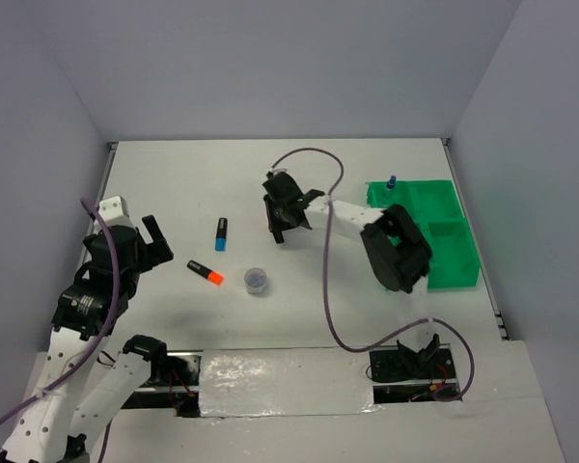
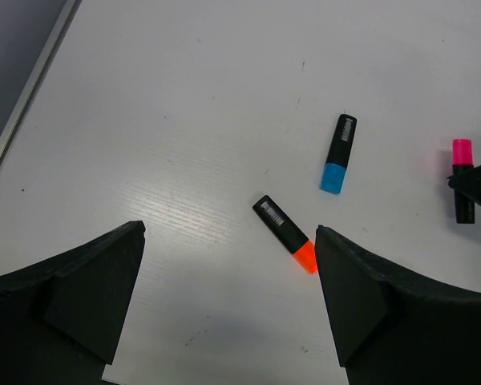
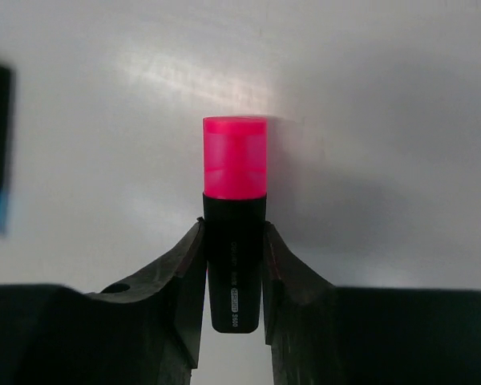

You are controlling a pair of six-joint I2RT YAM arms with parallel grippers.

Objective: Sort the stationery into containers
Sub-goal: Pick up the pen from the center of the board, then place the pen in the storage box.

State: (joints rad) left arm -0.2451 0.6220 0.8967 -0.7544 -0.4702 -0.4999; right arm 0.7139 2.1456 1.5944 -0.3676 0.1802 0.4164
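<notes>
Wrist view shows right claw [image 3: 234,241] clamping pink highlighter [image 3: 235,208], unseen overhead.

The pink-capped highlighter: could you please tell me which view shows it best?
The right wrist view: the pink-capped highlighter fills the centre, its barrel held by the right gripper. The left wrist view shows it small at the right edge; in the top external view I cannot make it out.

Open table [image 1: 174,183] at far left, orange highlighter [image 1: 205,274], blue highlighter [image 1: 220,234], jar [image 1: 256,281] scattered mid-table, right arm [image 1: 396,253] overhanging green tray [image 1: 454,265]
</notes>
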